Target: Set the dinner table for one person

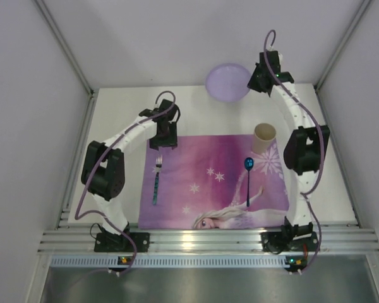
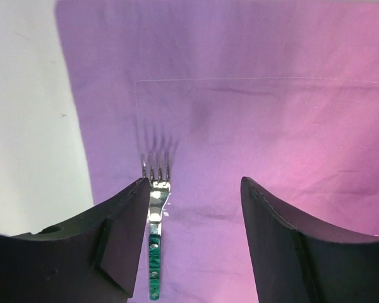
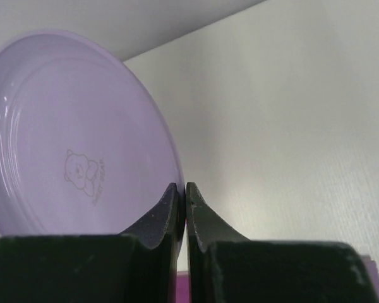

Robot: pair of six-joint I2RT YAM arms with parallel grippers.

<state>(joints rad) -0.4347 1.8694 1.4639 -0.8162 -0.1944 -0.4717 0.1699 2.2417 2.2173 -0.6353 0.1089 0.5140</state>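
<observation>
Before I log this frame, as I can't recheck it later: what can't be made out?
1. Left wrist view: fork, left edge of the head partly hidden behind the left tool.
2. Right wrist view: plate, lower rim hidden behind the right tool.
3. Top view: cup, inside too small to read.

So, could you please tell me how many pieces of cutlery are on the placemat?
2. The fork lies on the placemat's left part, below the open left hand; the blue spoon lies on its right part, near the cup. None seems hidden.
</observation>
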